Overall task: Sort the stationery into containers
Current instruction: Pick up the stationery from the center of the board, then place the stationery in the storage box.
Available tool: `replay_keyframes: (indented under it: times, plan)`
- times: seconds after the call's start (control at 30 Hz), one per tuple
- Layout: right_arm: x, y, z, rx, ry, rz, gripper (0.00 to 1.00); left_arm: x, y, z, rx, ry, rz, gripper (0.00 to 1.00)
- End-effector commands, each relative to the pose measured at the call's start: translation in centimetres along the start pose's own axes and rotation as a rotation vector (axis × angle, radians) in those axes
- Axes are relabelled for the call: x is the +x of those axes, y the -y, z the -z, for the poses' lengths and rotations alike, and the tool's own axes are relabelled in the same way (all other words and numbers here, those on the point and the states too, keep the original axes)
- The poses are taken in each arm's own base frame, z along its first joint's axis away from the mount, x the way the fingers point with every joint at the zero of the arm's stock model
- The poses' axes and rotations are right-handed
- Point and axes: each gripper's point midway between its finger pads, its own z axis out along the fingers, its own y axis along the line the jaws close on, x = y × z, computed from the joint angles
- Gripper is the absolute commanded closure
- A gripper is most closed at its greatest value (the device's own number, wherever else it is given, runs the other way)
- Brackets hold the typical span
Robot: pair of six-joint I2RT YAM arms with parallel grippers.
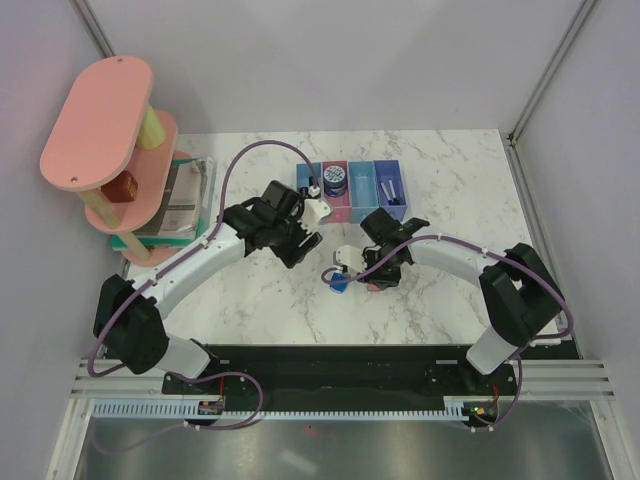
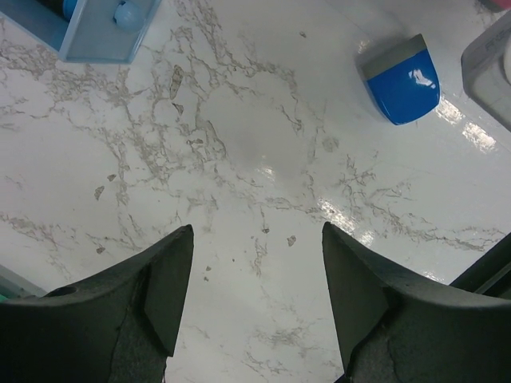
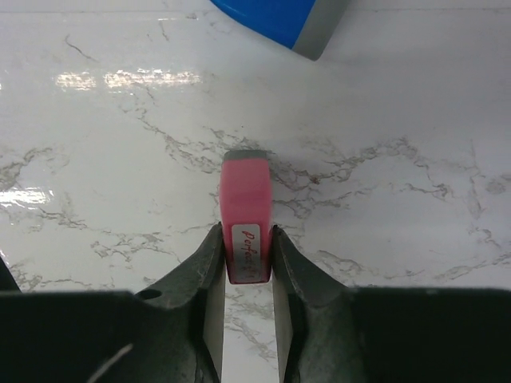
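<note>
Clear passage over near white marble surface [image 1: 400, 320]. Blocked at far edge by pastel plastic bins [image 1: 362, 195], far left by pink tiered shelf tower [image 1: 100, 125], mid-surface by blue wedge block [image 2: 402, 80].

2 white arms [image 1: 190, 262], black joints [image 1: 130, 325], purple cables [image 1: 262, 145].

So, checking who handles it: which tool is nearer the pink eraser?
Right. The right tool is clamped on the pink eraser; the left tool hangs open over the table, apart, to the eraser's left.
</note>
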Motion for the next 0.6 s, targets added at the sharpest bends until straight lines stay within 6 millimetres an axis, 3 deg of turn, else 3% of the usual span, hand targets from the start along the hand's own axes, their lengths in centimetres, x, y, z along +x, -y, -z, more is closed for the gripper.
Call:
replay_keyframes:
  times: [0.0,0.17,0.3,0.47,0.57]
  plan:
    - [-2.1,2.3,2.8,0.108,0.052,0.002,0.81,-0.4,-0.7,1.0,-0.033,0.041,-0.005,0.27]
    - [-4.3,5.2,7.0,0.251,0.097,-0.008,0.82,0.3,-1.6,1.7,-0.084,0.038,-0.016,0.27]
    - [-6.7,9.1,10.8,0.384,0.143,-0.019,0.83,1.6,-2.5,3.0,-0.141,0.027,-0.063,0.27]
    - [-8.0,14.0,12.8,0.536,0.158,-0.062,0.90,4.6,-3.1,4.3,-0.196,-0.018,-0.095,0.28]
    - [-8.3,18.3,13.9,0.661,0.153,-0.084,0.89,5.7,-2.8,5.4,-0.197,-0.019,-0.102,0.27]
